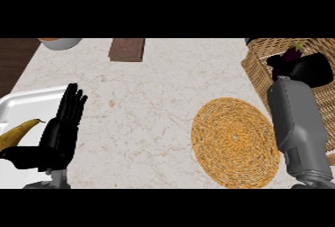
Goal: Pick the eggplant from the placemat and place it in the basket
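Nearly done: eggplant (292, 54) off the placemat (234, 142), grasped in right hand (307, 68) over basket (262, 57) at upper right. Left to do: release. Left hand (60, 128) flat, lower left.

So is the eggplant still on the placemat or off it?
Off it. The eggplant is held in the right robot hand over the wicker basket; the woven placemat is bare.

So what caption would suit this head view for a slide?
Right hand holds the eggplant over the basket, placemat bare; left hand rests open by the tray with a banana.
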Robot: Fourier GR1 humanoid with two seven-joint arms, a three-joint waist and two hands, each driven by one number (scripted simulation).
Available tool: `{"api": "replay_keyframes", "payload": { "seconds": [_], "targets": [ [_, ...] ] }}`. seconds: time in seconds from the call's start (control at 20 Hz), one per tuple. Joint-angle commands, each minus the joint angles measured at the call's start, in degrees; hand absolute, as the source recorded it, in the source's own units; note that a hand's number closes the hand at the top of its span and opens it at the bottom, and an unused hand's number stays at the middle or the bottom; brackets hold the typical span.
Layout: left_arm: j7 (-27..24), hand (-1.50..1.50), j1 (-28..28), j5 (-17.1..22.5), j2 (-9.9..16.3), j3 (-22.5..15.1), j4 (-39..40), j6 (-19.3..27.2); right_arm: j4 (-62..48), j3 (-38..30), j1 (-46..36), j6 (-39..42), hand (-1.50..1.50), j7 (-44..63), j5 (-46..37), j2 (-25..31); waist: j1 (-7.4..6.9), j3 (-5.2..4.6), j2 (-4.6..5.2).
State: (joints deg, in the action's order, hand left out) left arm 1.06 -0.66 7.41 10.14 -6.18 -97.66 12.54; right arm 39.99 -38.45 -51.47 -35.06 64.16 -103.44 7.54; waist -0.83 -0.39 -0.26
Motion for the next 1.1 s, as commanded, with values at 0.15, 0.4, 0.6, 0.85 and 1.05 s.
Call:
{"api": "replay_keyframes", "payload": {
  "seconds": [0.15, 0.4, 0.6, 0.85, 1.05],
  "targets": [
    [-1.39, 0.0, 0.0, -0.44, -0.67, 0.71, 1.29, 0.07, 4.06, -3.18, 4.92, -4.36, 1.5, 8.78, -0.67, -1.29, 0.8, 0.37, 0.29],
    [-0.01, 0.0, 1.59, 0.67, 0.66, 1.84, -1.31, -1.73, 4.65, -3.69, 5.3, -2.65, -1.5, 7.0, 1.4, -3.23, 0.22, 0.4, 0.28],
    [-3.13, 0.0, -0.75, -2.64, -2.91, -0.46, 3.96, 0.01, 2.03, -3.41, 6.46, -9.11, -1.5, 3.62, 3.78, -1.95, 0.27, 0.41, 0.49],
    [-0.93, 0.0, -3.31, -1.22, -2.08, 1.72, 4.57, -1.03, 6.05, -1.38, 7.66, -13.73, -1.5, 2.49, 1.04, -2.68, 0.41, 0.39, 0.44],
    [0.49, 0.0, -1.39, 0.71, 0.21, 3.25, 1.83, -3.54, 9.35, -1.26, 8.19, -14.78, -1.5, 4.38, -4.68, -2.11, 0.04, 0.39, 0.46]
  ]
}}
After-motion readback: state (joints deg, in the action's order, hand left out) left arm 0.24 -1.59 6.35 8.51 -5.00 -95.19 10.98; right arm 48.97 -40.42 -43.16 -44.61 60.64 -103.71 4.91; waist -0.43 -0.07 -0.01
